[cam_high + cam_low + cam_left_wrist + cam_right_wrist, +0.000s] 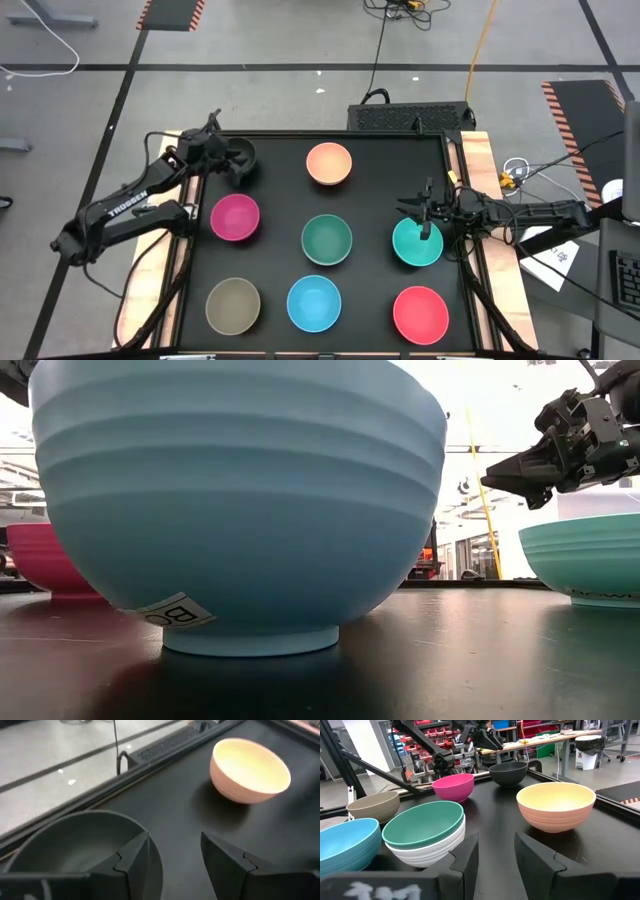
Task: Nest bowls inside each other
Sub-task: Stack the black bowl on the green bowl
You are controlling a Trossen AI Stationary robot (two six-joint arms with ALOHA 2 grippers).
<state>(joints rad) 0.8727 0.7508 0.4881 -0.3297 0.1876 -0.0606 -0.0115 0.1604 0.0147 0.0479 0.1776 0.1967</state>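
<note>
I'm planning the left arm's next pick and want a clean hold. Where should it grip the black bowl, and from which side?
Grip the black bowl by its thin rim, coming down from above with one finger inside and one outside. It sits upright and open, its round wall too wide to span. The left gripper, open, is still above the rim on the side facing the peach bowl.

a workshop: parts shelves (427,755), taped concrete floor (90,80).
</note>
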